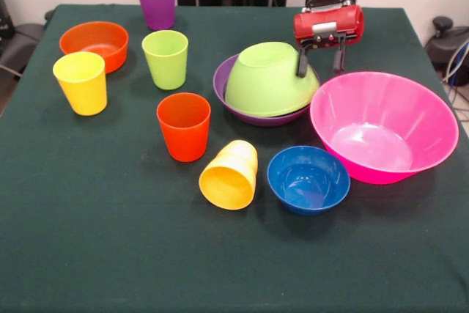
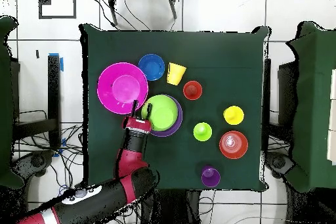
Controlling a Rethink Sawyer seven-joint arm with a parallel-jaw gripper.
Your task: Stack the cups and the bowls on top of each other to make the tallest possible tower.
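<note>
1. Leftmost in the front view, the yellow cup (image 1: pixel 80 82) stood upright just beside the orange bowl (image 1: pixel 94 45) near the table's (image 1: pixel 88 254) left edge.
2. Next, the purple cup (image 1: pixel 157 3) stood at the far edge, with the lime green cup (image 1: pixel 165 59) nearer the camera and the orange-red cup (image 1: pixel 184 126) nearer still, all upright and apart.
3. Towards the middle, the yellow-orange cup (image 1: pixel 230 174) lay on its side, mouth toward the camera, just beside the blue bowl (image 1: pixel 308 179).
4. Behind them, the lime green bowl (image 1: pixel 270 80) sat upside down and tilted inside the purple bowl (image 1: pixel 227 86).
5. Above that bowl's right edge, the gripper (image 1: pixel 320 60) hung with its fingers spread apart, holding nothing; one fingertip was close against the green bowl.
6. Farthest right, the pink bowl (image 1: pixel 383 124) stood upright, close to the purple bowl.
</note>
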